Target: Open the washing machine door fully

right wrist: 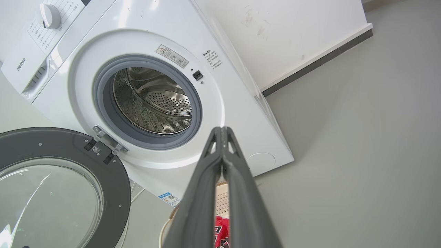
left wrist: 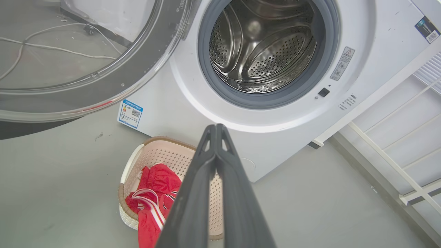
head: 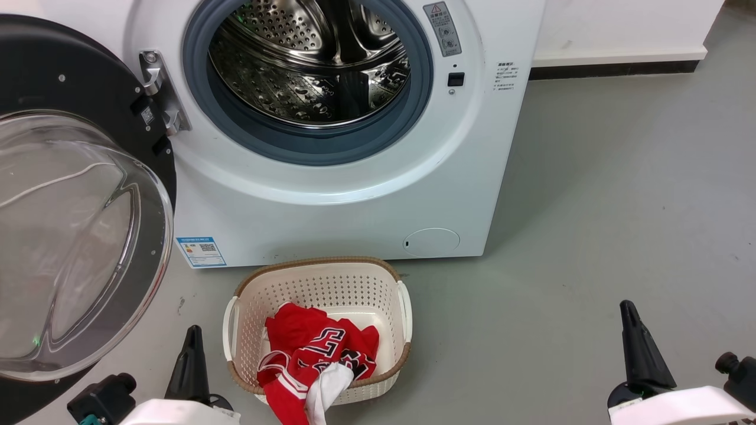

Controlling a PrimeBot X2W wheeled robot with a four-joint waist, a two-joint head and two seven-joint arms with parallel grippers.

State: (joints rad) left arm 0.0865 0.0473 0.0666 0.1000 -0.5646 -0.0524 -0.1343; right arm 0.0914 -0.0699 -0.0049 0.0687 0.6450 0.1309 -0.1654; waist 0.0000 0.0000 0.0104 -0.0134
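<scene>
The large round black-rimmed washing machine door with its bulging clear glass centre (head: pixel 77 236) stands swung out wide at the left of the white front-loading machine (head: pixel 331 212), so the opening step looks all but done. The left gripper (head: pixel 192 336) and right gripper (head: pixel 626 313) both hang low and near, fingers pressed together and empty-handed. Any last push belongs to the left one, against the door's near rim. The cream perforated laundry basket (head: pixel 319 262) sits between them; the grey floor (head: pixel 590 236) at right gives open room.

The round black-rimmed glass washing machine door (head: pixel 82 236) runs off the left edge of the head view; the red-and-white jersey (head: pixel 313 348) is cut by the bottom edge. Print on the grey warning label (head: pixel 443 28) is too small to read.
</scene>
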